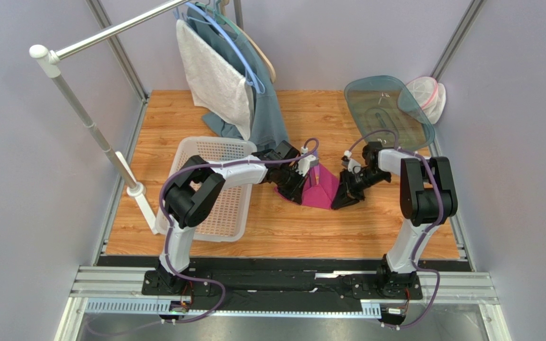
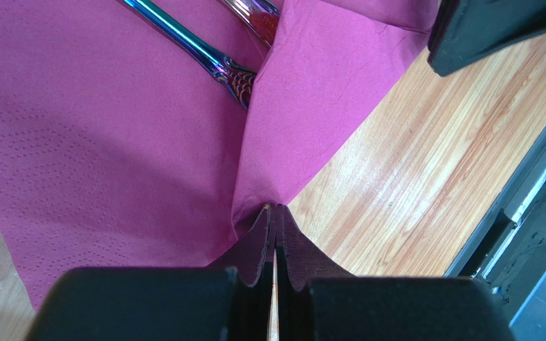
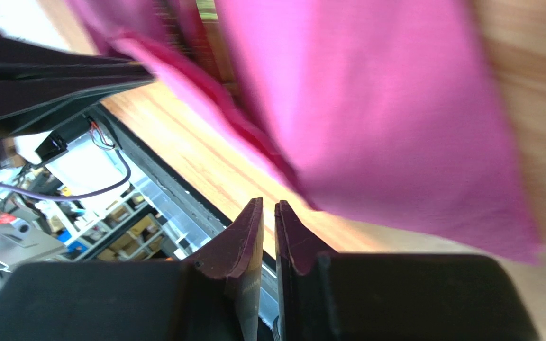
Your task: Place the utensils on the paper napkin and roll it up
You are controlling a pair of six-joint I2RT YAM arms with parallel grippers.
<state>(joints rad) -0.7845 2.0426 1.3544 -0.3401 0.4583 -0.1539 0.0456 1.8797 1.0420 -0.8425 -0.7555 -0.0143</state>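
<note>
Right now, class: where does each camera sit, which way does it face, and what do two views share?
Top external: above and behind both arms, looking down on the table; their bases show at bottom.
Left wrist: on the left wrist, facing along the left gripper, shut on the paper napkin bearing the utensils.
Right wrist: behind the right gripper, jaws narrowly apart, facing the paper napkin.
Shared: all show the paper napkin.
</note>
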